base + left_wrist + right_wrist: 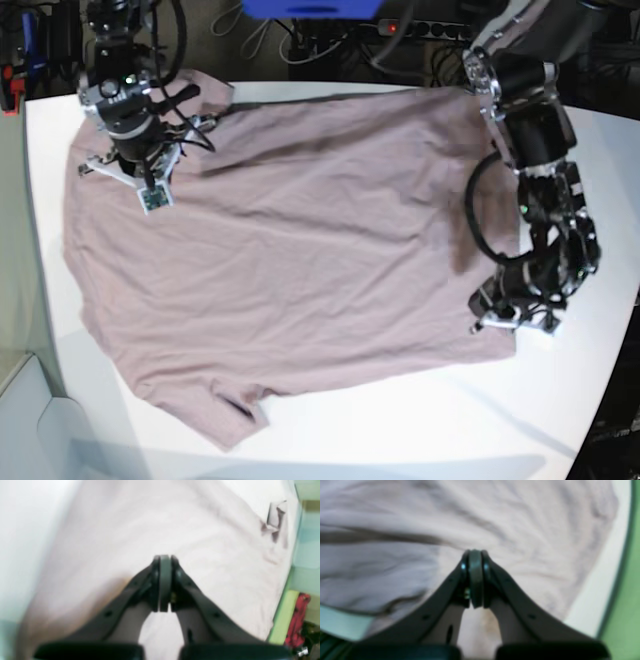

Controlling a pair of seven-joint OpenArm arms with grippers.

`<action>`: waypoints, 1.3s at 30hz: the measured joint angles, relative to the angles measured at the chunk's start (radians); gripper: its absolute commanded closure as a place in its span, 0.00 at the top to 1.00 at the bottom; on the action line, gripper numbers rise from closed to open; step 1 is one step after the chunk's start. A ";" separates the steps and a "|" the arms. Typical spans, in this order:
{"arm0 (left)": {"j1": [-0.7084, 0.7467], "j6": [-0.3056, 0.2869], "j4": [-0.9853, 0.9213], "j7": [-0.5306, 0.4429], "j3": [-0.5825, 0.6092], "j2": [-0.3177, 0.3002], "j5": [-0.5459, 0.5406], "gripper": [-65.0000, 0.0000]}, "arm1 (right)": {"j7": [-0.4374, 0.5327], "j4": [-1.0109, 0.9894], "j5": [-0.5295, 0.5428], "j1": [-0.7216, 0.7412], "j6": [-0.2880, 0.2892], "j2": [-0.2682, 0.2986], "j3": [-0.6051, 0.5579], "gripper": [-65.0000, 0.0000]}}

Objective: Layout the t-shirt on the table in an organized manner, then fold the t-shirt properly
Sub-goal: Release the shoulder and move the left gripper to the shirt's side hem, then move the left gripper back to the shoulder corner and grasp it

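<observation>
The mauve-pink t-shirt lies spread out and wrinkled on the white table. My left gripper is at the shirt's right edge in the base view. In the left wrist view it is shut, with its tips low over the cloth. My right gripper is over the shirt's top left part. In the right wrist view it is shut, with its tips well above creased cloth. No cloth shows between either pair of jaws. A sleeve is folded at the front edge.
Cables and a power strip lie behind the table's far edge. The table's rounded rim borders green floor in the right wrist view. A red object sits off the table in the left wrist view.
</observation>
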 measured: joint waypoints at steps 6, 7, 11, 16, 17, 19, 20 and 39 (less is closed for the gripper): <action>-0.133 0.011 -0.288 -0.273 0.151 -0.028 0.183 0.00 | -0.015 0.002 -0.001 -0.035 0.000 0.010 0.096 0.00; -0.158 0.006 -0.341 -0.308 0.165 -0.031 0.204 0.00 | -0.012 0.002 0.000 -0.033 0.000 0.010 0.111 0.00; -0.243 0.004 -0.573 -0.466 0.176 -0.036 0.297 0.00 | 0.002 0.002 0.007 -0.024 0.000 0.006 0.181 0.00; -0.253 -0.016 -0.711 -0.682 0.175 -0.058 0.397 0.00 | 0.000 0.002 0.007 -0.029 0.000 0.004 0.278 0.00; -0.253 -0.013 -0.718 -0.708 0.175 -0.059 0.417 0.00 | -0.001 0.002 0.003 -0.029 0.000 0.004 0.298 0.00; -0.253 -0.010 -0.724 -0.734 0.175 -0.058 0.450 0.00 | 0.000 0.002 0.005 -0.029 0.000 0.004 0.325 0.00; -0.253 -0.010 -0.724 -0.735 0.175 -0.058 0.461 0.00 | 0.000 0.002 0.005 -0.029 0.000 0.004 0.336 0.00; -0.256 -0.006 -0.377 -0.250 0.173 -0.053 0.483 0.00 | 0.003 0.002 0.008 -0.077 0.004 0.006 0.477 0.00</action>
